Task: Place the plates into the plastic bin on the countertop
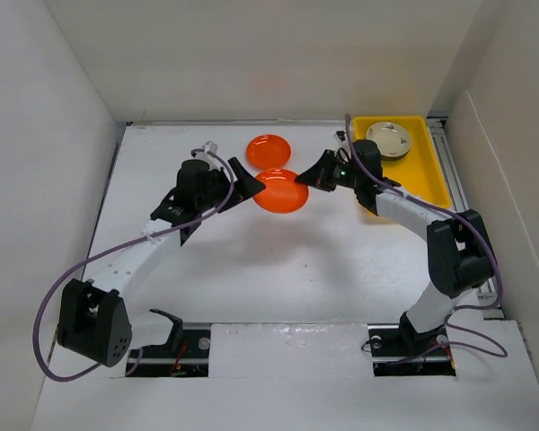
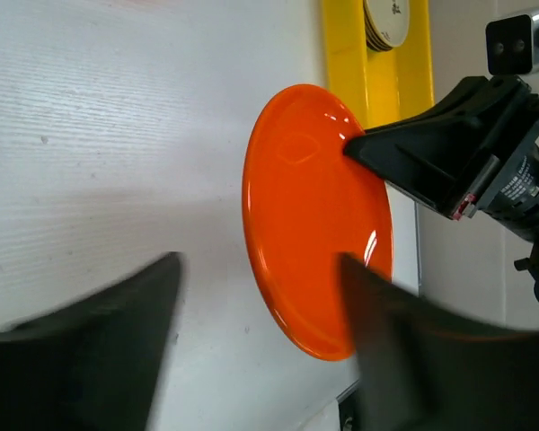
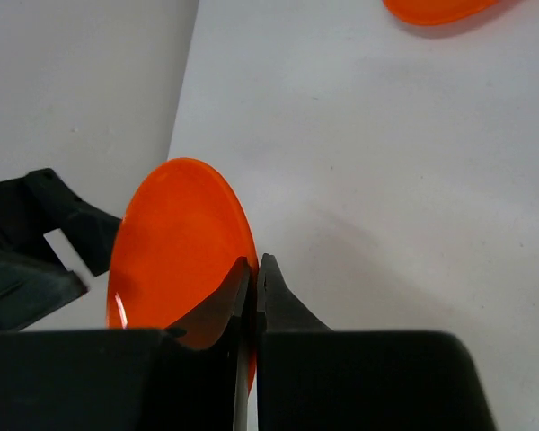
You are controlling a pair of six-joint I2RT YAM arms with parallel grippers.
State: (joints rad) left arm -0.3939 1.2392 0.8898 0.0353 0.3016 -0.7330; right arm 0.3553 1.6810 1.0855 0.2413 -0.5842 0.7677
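Note:
An orange plate (image 1: 283, 190) hangs above the countertop (image 1: 278, 260) between my two grippers. My right gripper (image 1: 316, 175) is shut on its right rim, with the thin edge pinched between the fingers (image 3: 254, 262). My left gripper (image 1: 247, 184) is at the plate's left side, its jaws (image 2: 260, 265) standing apart and open around the rim (image 2: 314, 215) without clamping it. A second orange plate (image 1: 269, 149) lies flat on the countertop just behind. The yellow plastic bin (image 1: 422, 171) sits at the back right and holds a stack of plates topped by a cream one (image 1: 388, 139).
White walls enclose the countertop on the left, back and right. The bin (image 2: 346, 54) lies right behind my right arm. A metal rail (image 1: 463, 180) runs along the bin's right side. Cables loop off both arms.

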